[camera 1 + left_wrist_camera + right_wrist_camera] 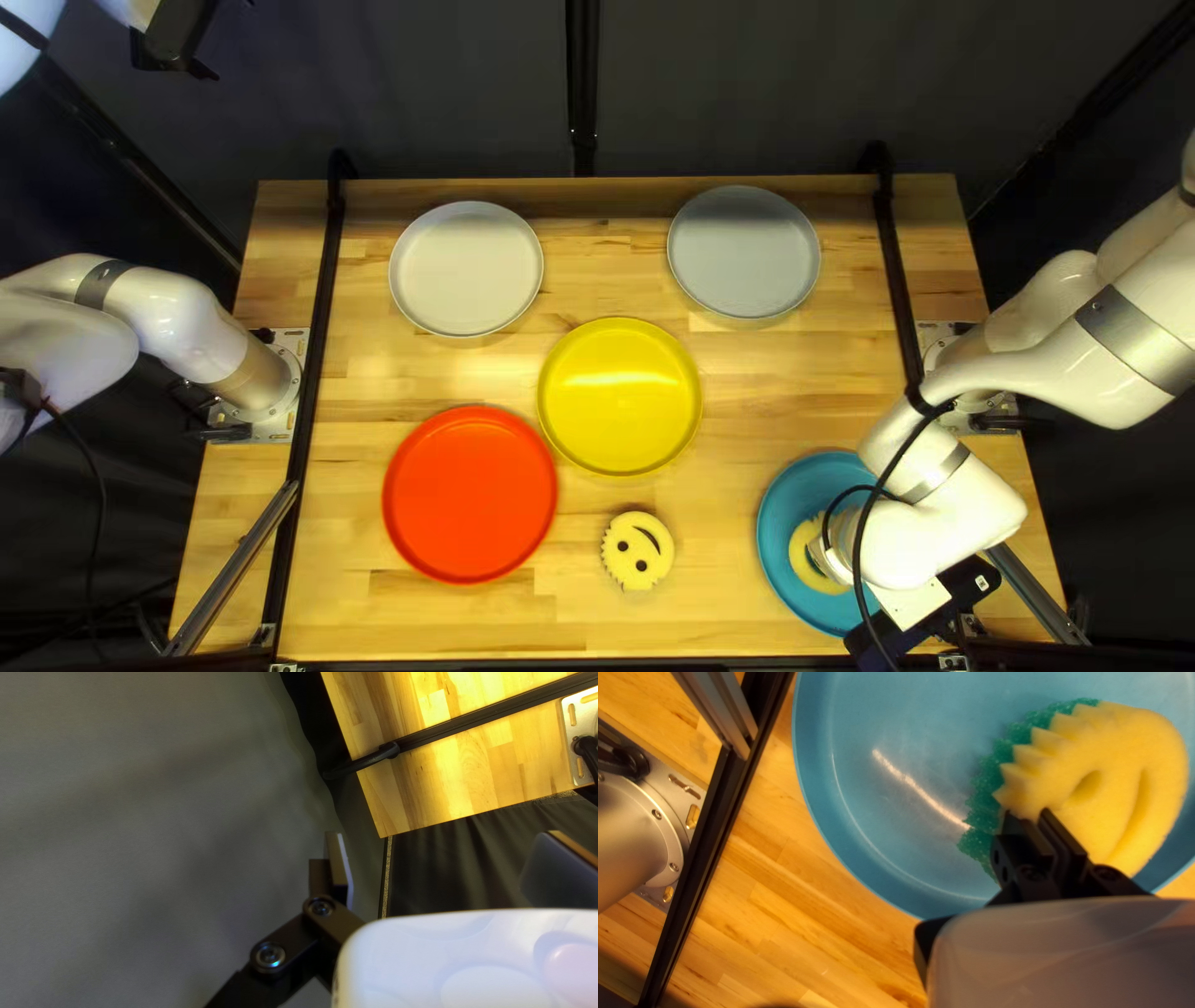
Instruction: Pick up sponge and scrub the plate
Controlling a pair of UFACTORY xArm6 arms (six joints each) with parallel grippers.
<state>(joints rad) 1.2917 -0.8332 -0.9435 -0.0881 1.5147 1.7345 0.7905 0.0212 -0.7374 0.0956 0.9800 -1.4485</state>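
So the right gripper [838,553] is down on the blue plate [777,570], at the lower right of the top left view. The wrist view's where you get the good look: its black fingers are nearly together, just a slim gap, and they're clamped on the toothed side of a yellow-and-green sponge [1120,765]. A bit of the yellow layer sits between the tips. The sponge is in the plate, yellow smiley face toward the camera, green layer showing past the teeth. How deep the tips bite into it, I can't tell.

Left gripper [174,40] is a whole different story. It's up beyond the table's far edge, and its own wrist view has the fingers spread wide with nothing between them, just dark curtain [156,827] and a corner of the table [461,778] farther off.

There's also a second smiley sponge [636,551] lying on the wood, near the red plate [469,495] and the yellow plate [620,396], and neither gripper's touching it. White plate [466,269] and gray plate [745,252] sit toward the far edge, well apart from both sets of fingers.
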